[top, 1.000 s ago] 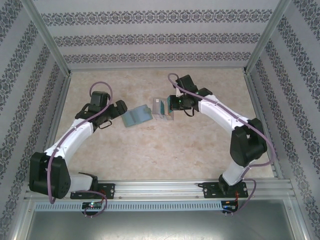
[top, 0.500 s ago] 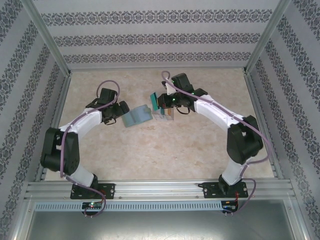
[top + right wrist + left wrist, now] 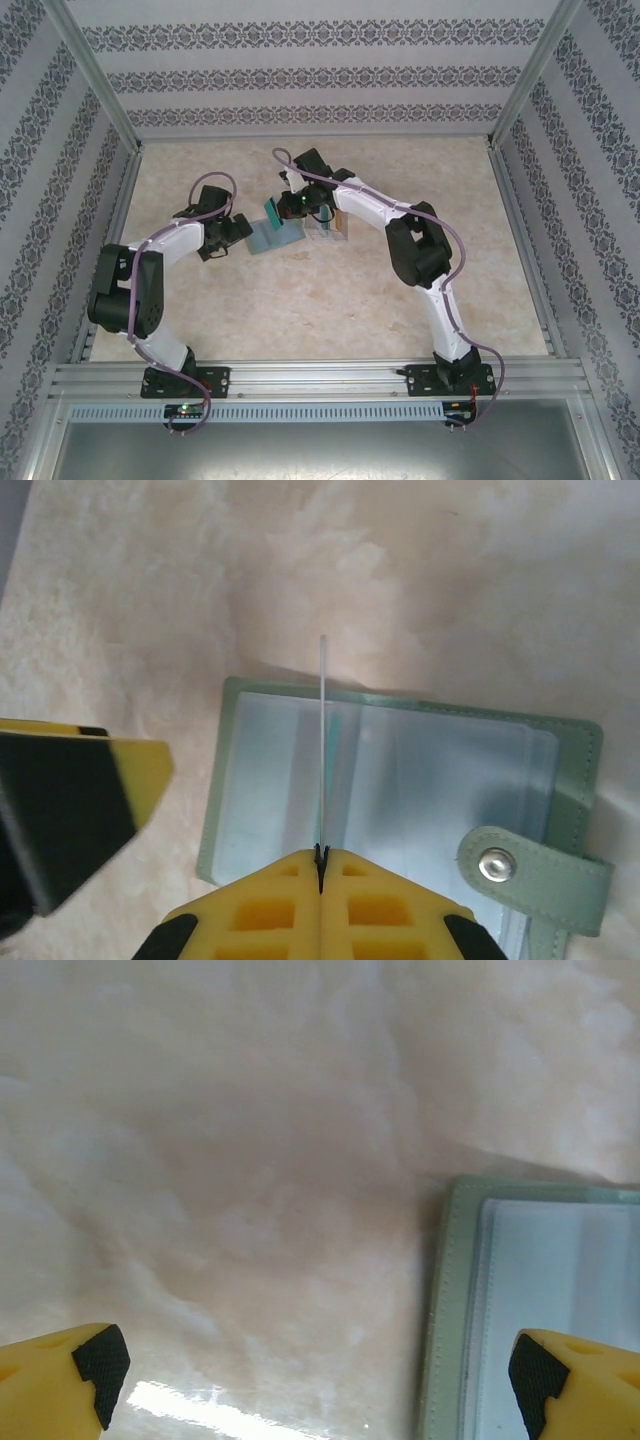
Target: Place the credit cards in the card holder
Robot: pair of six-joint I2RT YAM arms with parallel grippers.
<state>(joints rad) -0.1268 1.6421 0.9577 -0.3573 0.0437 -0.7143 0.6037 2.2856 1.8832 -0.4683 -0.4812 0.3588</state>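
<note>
Left gripper (image 3: 315, 1370) gapes wide — right gripper (image 3: 321, 858) (arm reaching far leftward) pinches a card (image 3: 322, 745).

A grey-green card holder (image 3: 400, 810) is lying open on the worktop (image 3: 350, 300); a teal credit card (image 3: 271, 212) is hovering edge-on above its clear sleeves.

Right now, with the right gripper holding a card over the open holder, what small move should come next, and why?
Probably lower the right gripper a little. It is shut on a credit card, held edge-on above the open card holder, whose clear pockets face up. The left gripper stands open across the holder's edge, ready to steady it.
</note>
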